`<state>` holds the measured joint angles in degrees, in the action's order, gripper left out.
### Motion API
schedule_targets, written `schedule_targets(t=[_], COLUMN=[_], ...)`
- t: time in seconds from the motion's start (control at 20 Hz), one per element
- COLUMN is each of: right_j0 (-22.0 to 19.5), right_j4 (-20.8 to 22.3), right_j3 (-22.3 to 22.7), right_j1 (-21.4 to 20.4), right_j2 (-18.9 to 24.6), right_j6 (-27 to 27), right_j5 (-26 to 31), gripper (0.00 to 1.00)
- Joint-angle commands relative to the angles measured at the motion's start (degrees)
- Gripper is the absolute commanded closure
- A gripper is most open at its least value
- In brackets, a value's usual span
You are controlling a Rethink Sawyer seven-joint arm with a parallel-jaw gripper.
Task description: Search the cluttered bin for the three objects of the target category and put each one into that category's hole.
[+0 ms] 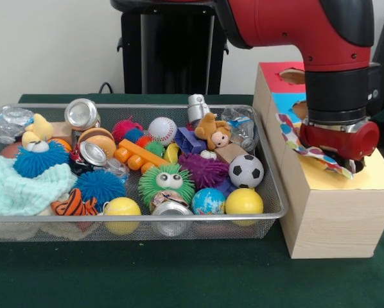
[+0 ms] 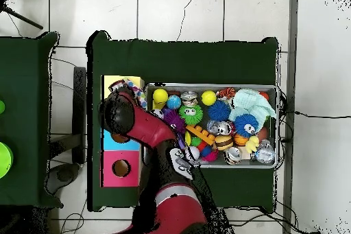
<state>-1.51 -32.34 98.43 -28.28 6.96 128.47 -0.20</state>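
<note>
The wire mesh bin [image 1: 279, 192] sits on the green table and is full of toys, balls, cans and cloths; it also shows in the overhead view [image 2: 212, 86]. To its right stands a wooden box [image 1: 333, 218] with red, blue and yellow tops, each with a hole. My gripper [image 1: 346, 162] is low over the yellow section, hidden under the red wrist. A polka-dot cloth [image 1: 307, 149] trails from under the wrist across the box top. In the overhead view the arm [image 2: 140, 125] covers the box's middle, and the cloth [image 2: 137, 94] shows beside the wrist.
In the bin lie a soccer ball [image 1: 246, 171], a baseball [image 1: 162, 128], yellow balls [image 1: 244, 201], a silver can [image 1: 81, 113], a green fuzzy toy [image 1: 166, 183], a teddy bear [image 1: 214, 131] and a mint knit cloth [image 1: 12, 186]. A second green table [image 2: 24, 121] stands beside.
</note>
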Motion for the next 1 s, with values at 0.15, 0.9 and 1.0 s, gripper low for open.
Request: schedule_targets(t=[0.15,0.9,1.0], right_j0=[3.18,11.79,13.31], right_j4=[-3.36,-6.91,-6.59], right_j3=[0.24,0.93,0.08], right_j1=[18.23,7.93,7.35], right_j2=[4.11,-12.06,-14.84], right_j6=[18.66,11.34,11.27], right_j5=[-12.14,11.32,14.48], gripper=[0.00,0.00,0.00])
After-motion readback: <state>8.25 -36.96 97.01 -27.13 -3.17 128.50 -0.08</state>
